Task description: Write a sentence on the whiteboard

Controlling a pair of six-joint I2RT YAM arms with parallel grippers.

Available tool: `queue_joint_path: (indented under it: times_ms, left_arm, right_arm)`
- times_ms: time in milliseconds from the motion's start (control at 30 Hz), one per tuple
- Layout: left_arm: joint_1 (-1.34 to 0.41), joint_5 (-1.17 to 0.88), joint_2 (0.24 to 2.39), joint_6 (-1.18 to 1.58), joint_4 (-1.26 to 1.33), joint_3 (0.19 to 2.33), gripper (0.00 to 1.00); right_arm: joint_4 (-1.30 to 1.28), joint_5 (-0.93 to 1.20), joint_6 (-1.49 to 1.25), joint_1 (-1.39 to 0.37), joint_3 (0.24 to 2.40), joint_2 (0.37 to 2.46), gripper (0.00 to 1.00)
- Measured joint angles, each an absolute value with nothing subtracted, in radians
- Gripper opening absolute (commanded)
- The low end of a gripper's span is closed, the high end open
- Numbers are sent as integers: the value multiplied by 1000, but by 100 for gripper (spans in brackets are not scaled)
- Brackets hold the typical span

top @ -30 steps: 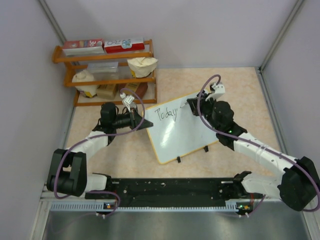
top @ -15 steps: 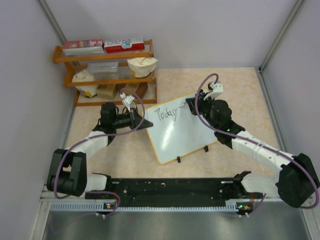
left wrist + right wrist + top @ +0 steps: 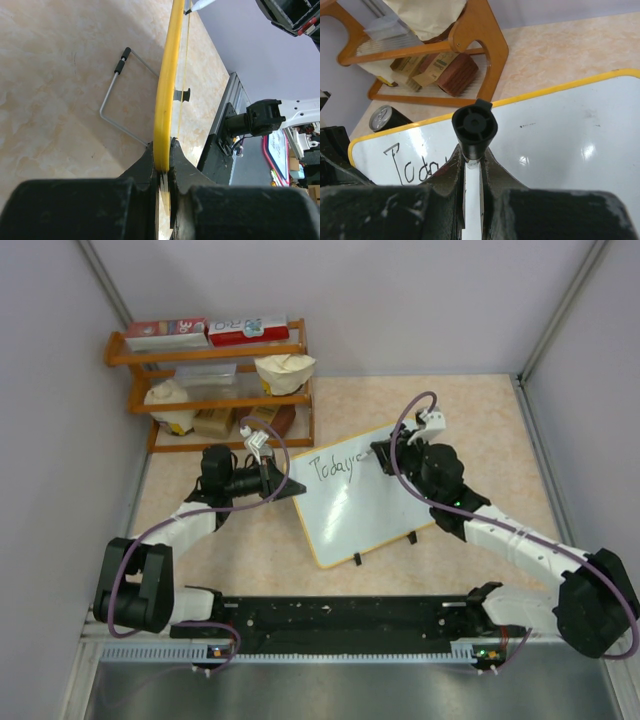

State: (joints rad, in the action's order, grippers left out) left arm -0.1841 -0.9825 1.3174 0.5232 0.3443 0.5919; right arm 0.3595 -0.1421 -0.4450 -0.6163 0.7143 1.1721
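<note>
The whiteboard [image 3: 372, 515], white with a yellow frame, stands tilted at mid-table. My left gripper [image 3: 292, 487] is shut on its left edge; in the left wrist view the yellow frame [image 3: 167, 85] runs edge-on between the jaws of that gripper [image 3: 164, 154]. My right gripper [image 3: 386, 453] is shut on a black-capped marker [image 3: 474, 127], whose tip rests on the board's upper part. The sentence [image 3: 335, 468] reads "Today" plus a fresh stroke in black. In the right wrist view the board [image 3: 560, 145] shows "Toda" [image 3: 412, 170] beside my right gripper [image 3: 472, 154].
A wooden shelf [image 3: 210, 380] with boxes and bags, a can [image 3: 382, 117] in front of it, stands at the back left, close behind the board. The board has two black clip feet [image 3: 357, 559] and a wire stand [image 3: 117, 100] behind it. Walls close in both sides.
The right gripper with the marker has shifted slightly and a new stroke has appeared after "Today". The left arm and the board have not moved.
</note>
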Motion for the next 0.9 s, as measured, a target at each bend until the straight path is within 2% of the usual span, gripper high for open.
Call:
queue_joint_path:
  times_ms: [900]
  left_arm:
    - [-184,-981,1317,525,347,589,0]
  right_arm:
    - [336,-118,-455,-616,663,1126,0]
